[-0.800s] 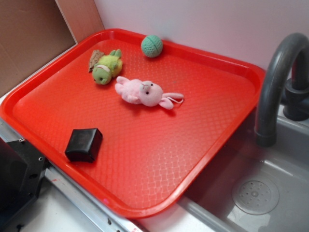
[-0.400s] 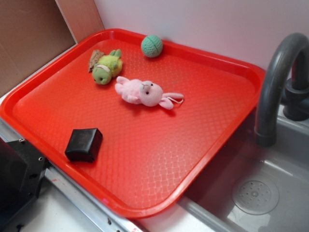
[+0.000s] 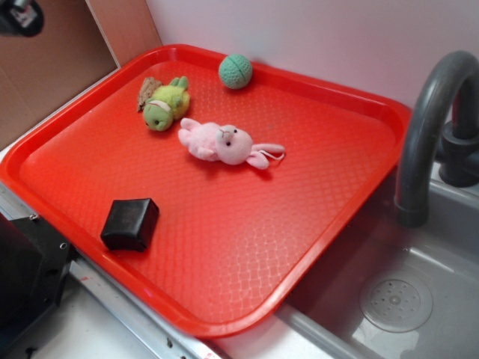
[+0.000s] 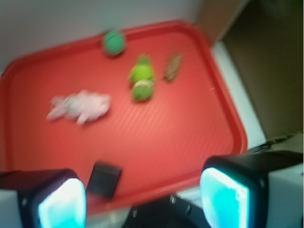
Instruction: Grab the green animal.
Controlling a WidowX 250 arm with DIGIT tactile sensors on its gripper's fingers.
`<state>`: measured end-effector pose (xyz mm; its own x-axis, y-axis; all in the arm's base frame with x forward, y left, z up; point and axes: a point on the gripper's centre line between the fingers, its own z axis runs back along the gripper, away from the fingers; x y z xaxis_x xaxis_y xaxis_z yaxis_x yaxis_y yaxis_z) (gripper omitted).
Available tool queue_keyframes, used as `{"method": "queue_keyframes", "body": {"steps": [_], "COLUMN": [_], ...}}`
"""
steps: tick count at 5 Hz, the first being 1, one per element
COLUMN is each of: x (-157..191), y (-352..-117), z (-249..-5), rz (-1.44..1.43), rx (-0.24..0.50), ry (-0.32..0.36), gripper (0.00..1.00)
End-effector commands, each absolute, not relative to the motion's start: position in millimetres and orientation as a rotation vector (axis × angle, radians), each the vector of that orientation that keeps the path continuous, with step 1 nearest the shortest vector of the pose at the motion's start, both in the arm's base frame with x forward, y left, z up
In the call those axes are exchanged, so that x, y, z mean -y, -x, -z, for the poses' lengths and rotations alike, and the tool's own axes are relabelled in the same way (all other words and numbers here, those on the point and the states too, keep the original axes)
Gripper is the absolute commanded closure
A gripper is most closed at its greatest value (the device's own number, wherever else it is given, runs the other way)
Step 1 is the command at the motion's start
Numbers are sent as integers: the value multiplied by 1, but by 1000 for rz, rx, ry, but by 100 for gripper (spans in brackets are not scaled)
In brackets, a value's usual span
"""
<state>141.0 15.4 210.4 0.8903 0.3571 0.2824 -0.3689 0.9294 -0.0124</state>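
Note:
The green animal (image 3: 166, 102) is a small yellow-green plush lying at the back left of the red tray (image 3: 247, 224), with a brown piece (image 3: 147, 91) at its side. In the blurred wrist view the green animal (image 4: 141, 80) lies far ahead of my gripper (image 4: 142, 199). My gripper is open, its two light-blue pads wide apart with nothing between them. It hangs high over the tray's near edge. In the exterior view only a dark bit of the arm (image 3: 19, 15) shows, at the top left corner.
A pink plush bunny (image 3: 224, 143) lies just right of the green animal. A teal knitted ball (image 3: 236, 71) rests by the tray's back rim. A black block (image 3: 130, 223) sits near the front left. A grey faucet (image 3: 430, 120) and sink (image 3: 397, 299) stand to the right.
A dark part of the arm has come into the top left corner of the exterior view. The toys and the block have not moved.

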Motion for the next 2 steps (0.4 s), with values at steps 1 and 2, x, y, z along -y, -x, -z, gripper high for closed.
{"method": "queue_keyframes", "body": {"steps": [1,2], "x": [-64,-77], "y": [-179,-205], "z": [-177,-160], "rz": [-354,-299], "rx": [368,386], "ry": [-4,-17], "gripper": [0,0]}}
